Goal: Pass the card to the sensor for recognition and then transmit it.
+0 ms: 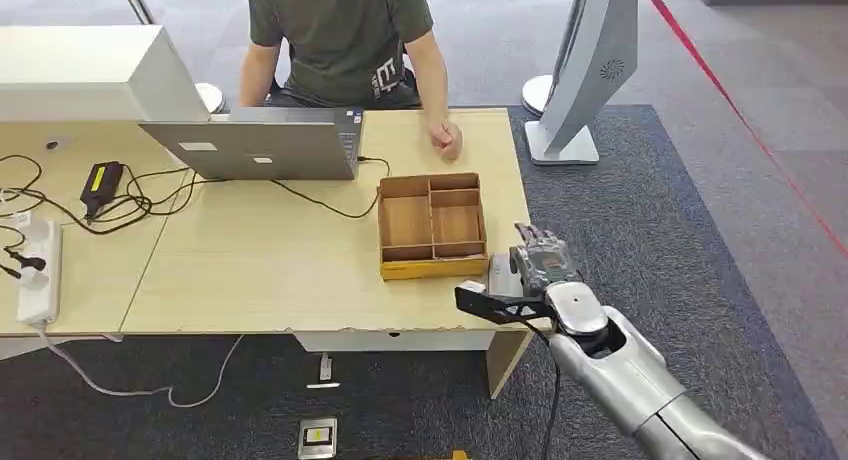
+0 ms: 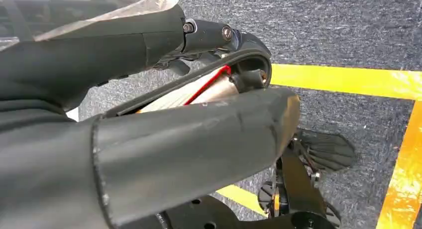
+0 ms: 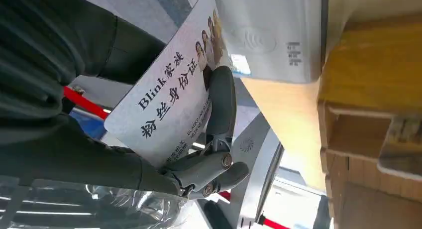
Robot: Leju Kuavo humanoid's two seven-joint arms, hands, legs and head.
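Far left of desk (image 1: 250,270): power strip (image 1: 35,270) and black adapter (image 1: 100,180), cables trailing. Open laptop (image 1: 265,145) next, person (image 1: 345,40) seated behind it, fist resting on desktop.

Right of centre: wooden compartment tray (image 1: 432,225) near front edge, probably the drop-off spot for later.

Just beside tray's right end: pale card reader (image 1: 500,275), contactless mark on its face in right wrist view (image 3: 271,40).

Right hand (image 1: 540,260) at desk's right edge, gripping card (image 3: 169,104); finger (image 3: 221,104) pressed across printed face, other side of grip hidden. Card held close to reader, edge overlapping reader face in wrist view; likely presenting for scan. Contact or small gap: cannot tell.

Left hand: wrist view looks at floor; open or closed, cannot tell.
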